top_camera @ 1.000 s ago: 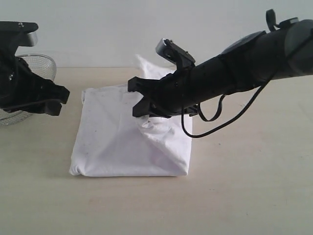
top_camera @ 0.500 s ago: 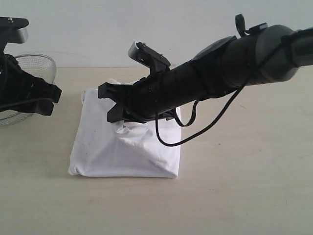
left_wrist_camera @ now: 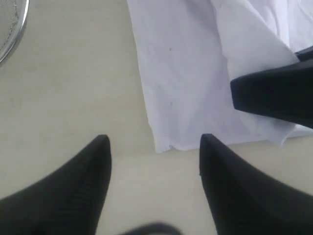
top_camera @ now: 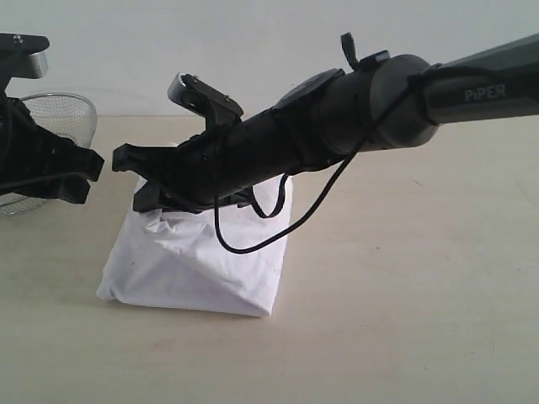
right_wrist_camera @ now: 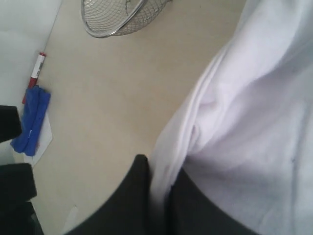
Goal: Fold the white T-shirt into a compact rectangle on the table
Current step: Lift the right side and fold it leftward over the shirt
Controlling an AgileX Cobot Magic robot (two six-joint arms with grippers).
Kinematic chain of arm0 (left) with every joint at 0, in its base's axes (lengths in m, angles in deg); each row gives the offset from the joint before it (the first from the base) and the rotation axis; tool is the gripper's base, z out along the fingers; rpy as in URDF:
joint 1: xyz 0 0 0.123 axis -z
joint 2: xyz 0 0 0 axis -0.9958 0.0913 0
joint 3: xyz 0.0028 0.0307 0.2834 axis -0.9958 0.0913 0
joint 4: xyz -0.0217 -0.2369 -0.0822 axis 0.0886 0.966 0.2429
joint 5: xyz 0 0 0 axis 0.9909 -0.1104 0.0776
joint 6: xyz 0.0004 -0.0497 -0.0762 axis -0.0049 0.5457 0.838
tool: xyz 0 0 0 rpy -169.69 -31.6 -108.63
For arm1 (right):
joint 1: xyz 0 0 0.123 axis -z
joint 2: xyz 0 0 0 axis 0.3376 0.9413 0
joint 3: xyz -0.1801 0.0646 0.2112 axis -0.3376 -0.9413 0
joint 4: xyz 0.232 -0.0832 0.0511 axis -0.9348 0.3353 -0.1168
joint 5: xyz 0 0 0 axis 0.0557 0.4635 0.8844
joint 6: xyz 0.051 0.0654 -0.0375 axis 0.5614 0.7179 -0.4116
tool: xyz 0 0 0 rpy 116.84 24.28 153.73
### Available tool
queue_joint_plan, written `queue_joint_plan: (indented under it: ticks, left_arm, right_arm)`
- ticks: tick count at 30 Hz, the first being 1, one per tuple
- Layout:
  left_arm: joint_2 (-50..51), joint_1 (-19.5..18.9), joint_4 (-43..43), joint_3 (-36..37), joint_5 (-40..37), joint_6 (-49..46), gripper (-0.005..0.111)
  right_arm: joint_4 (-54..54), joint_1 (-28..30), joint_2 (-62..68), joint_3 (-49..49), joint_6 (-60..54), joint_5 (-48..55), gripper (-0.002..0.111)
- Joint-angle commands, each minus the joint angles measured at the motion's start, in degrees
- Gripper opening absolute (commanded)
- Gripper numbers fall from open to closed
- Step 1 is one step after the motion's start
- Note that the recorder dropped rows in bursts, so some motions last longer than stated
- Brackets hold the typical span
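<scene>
Wire-mesh basket (top_camera: 52, 114) sits far left, unused. Left tool (left_wrist_camera: 154, 144): fingers apart, empty, hovers beside a shirt corner, likely keeping clear. White T-shirt (top_camera: 194, 269) lies mid-surface (top_camera: 404, 303), partly folded. Right tool (top_camera: 137, 181) is clamped on 1 lifted flap, probably to lay it leftward.

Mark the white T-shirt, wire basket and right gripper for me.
white T-shirt (top_camera: 189, 273), exterior view, front folded panel.
wire basket (top_camera: 72, 106), exterior view, upper mesh wall.
right gripper (right_wrist_camera: 159, 186), right wrist view, between the fingertips pinching cloth.
</scene>
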Motion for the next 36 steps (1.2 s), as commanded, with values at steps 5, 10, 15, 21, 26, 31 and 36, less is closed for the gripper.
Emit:
queue_joint_plan:
  ticks: [5, 10, 15, 21, 26, 31, 36]
  left_arm:
    - [-0.48, 0.02, 0.22, -0.25, -0.01, 0.71, 0.051]
    - [-0.48, 0.02, 0.22, -0.25, -0.01, 0.71, 0.051]
    - [-0.48, 0.02, -0.09, -0.25, -0.44, 0.71, 0.051]
    - [-1.94, 0.02, -1.41, -0.25, 0.31, 2.24, 0.051]
    - [-4.97, 0.02, -11.39, -0.25, -0.96, 9.89, 0.051]
    - [-5.22, 0.02, -13.37, -0.25, -1.62, 11.85, 0.051]
    - [-6.7, -1.14, -13.8, -0.25, -1.62, 12.1, 0.051]
  right_arm:
    - [-0.46, -0.41, 1.62, 1.84, -0.44, 2.03, 0.0]
    - [-0.44, -1.67, 1.72, 4.02, -1.08, 0.82, 0.0]
    - [-0.12, -3.26, 3.03, 6.9, -0.96, 0.88, 0.0]
    - [-0.12, -4.26, 7.34, 7.9, -0.53, 0.68, 0.0]
    - [-0.57, -4.4, 9.0, 7.9, -0.64, -0.17, 0.0]
    - [-1.8, -4.99, 9.0, 8.14, -0.77, -1.66, 0.0]
    - [-1.68, -6.29, 11.4, 10.52, -0.67, -2.09, 0.0]
